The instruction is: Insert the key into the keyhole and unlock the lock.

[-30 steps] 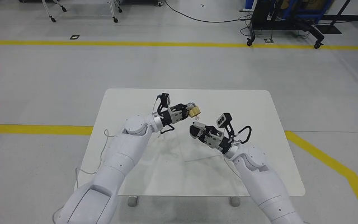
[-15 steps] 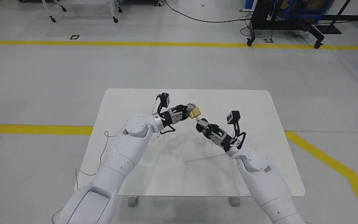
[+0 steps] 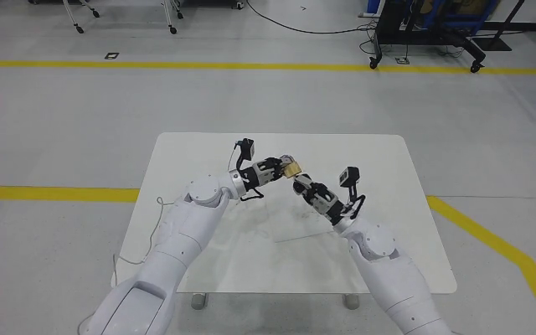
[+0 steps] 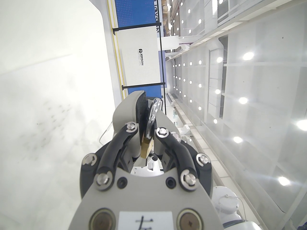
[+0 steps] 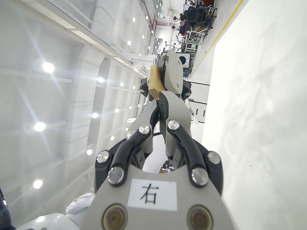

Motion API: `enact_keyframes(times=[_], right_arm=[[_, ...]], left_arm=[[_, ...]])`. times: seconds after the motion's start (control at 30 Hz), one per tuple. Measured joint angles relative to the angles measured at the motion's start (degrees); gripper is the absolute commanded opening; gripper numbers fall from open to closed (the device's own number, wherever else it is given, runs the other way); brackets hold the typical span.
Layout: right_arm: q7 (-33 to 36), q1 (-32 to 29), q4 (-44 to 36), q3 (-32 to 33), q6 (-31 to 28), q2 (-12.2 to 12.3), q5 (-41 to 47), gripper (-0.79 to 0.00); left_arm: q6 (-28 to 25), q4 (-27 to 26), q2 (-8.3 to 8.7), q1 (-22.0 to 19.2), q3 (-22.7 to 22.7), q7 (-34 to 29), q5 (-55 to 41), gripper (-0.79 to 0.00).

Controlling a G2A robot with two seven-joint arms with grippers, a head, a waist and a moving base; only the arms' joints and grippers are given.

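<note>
My right gripper point(image 3: 300, 185) has closed in from 5 o'clock, tip now at the lock point(image 3: 291, 167). Left gripper point(image 3: 279, 168) clamps it above the table point(image 3: 368, 163). Right jaws are pinched shut (key hidden between, I reckon), so turning it looks next.

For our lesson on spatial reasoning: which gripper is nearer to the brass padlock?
Left. The left gripper is clamped on the padlock; the right gripper sits just beside its brass body, pointing at it.
</note>
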Motion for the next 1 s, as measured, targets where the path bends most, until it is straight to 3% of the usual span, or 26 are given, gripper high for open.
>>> enact_keyframes(times=[0.27,0.67,1.0], right_arm=[[3.4,0.0,0.7,-0.1,5.5,-0.3,8.6,-0.785],[11.3,0.8,3.5,0.5,21.2,-1.3,35.4,-0.785],[17.2,1.8,7.2,0.7,40.9,-1.7,53.4,-0.785]], left_arm=[[-1.7,-0.8,0.19,0.4,-0.3,0.1,0.1,-0.785],[-6.3,-2.9,0.63,1.9,-1.4,-0.2,-0.6,-0.785],[-8.8,-4.4,0.95,2.8,-2.2,-0.8,-1.9,-0.785]])
